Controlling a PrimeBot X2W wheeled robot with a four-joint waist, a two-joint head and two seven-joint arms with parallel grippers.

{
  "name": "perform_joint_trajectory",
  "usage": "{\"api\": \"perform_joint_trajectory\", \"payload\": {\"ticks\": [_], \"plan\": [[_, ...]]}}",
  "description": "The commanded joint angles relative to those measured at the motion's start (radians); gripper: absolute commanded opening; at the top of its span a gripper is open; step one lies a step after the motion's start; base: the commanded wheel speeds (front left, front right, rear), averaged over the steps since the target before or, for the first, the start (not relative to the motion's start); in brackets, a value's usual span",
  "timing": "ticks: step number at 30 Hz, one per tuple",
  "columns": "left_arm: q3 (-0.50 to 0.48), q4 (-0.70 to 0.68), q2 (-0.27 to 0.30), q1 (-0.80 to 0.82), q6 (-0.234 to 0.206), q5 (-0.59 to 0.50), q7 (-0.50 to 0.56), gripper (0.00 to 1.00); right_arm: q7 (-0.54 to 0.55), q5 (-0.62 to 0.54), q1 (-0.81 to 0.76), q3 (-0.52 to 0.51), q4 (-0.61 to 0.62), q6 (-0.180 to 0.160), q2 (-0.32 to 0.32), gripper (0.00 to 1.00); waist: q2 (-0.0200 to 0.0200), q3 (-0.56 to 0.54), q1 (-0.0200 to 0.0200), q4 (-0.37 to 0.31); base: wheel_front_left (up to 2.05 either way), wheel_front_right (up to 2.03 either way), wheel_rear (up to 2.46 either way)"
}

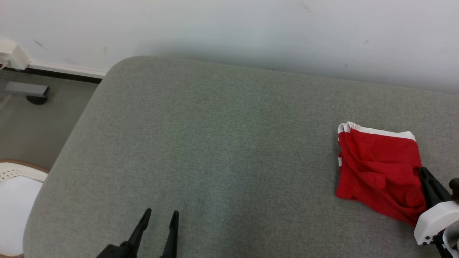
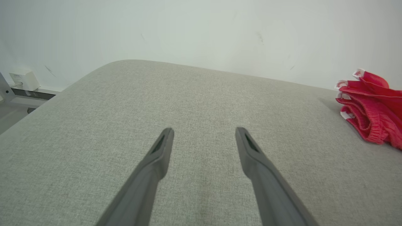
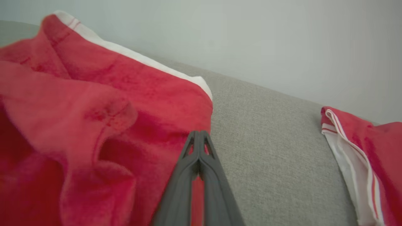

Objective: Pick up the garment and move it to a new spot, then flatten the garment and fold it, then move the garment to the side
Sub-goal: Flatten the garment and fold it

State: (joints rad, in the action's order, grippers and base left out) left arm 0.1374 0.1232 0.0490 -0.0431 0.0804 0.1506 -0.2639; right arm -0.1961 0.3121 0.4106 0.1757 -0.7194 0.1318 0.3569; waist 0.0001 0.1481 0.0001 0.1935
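Garment (image 1: 376,168), red, white-banded: laid crumpled on grey cushion (image 1: 215,143), spread ahead and left of the right claw (image 1: 422,171), which is closed together, apparently pinching its edge. No clear long axis. Left claw (image 1: 161,212) is held apart, well away.

A folded red garment (image 1: 376,168) lies on the grey cushion (image 1: 215,143), the right end effector (image 1: 423,172) at its right edge.

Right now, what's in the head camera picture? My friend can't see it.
A folded red garment with white trim lies at the right of a gray cushion, its edge pinched by the right hand. The left hand is open, bottom left.
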Motion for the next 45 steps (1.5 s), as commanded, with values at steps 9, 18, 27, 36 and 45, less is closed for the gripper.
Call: {"api": "perform_joint_trajectory", "payload": {"ticks": [9,18,27,36,45], "plan": [[0.002,0.004,0.004,0.008,-0.008,0.020,0.000,1.00,-0.060,0.054,0.009,0.128,-0.031,-0.003,-0.025,0.00,-0.0001,0.006,-0.0001,0.031,0.00,0.00,0.00],[0.013,-0.007,0.004,-0.004,-0.023,0.028,0.000,1.00,-0.068,0.080,-0.049,0.249,0.032,-0.003,-0.045,0.00,-0.0001,-0.005,-0.0001,0.048,0.00,0.00,0.00],[0.016,-0.007,0.004,-0.014,-0.031,0.035,0.000,1.00,-0.068,0.063,-0.071,0.287,0.087,-0.003,-0.091,0.00,-0.0001,-0.018,-0.0001,0.053,0.00,0.00,0.00],[0.001,0.001,0.003,-0.051,-0.032,0.021,0.000,1.00,-0.068,0.048,-0.166,0.189,0.218,-0.003,-0.093,0.05,-0.0001,-0.093,-0.0001,0.018,0.00,0.00,0.00],[-0.045,0.016,0.003,-0.097,-0.009,-0.006,0.000,1.00,-0.068,-0.004,-0.364,-0.005,0.382,-0.003,-0.075,1.00,-0.0001,-0.179,-0.0001,-0.053,0.00,0.00,0.00]]}}
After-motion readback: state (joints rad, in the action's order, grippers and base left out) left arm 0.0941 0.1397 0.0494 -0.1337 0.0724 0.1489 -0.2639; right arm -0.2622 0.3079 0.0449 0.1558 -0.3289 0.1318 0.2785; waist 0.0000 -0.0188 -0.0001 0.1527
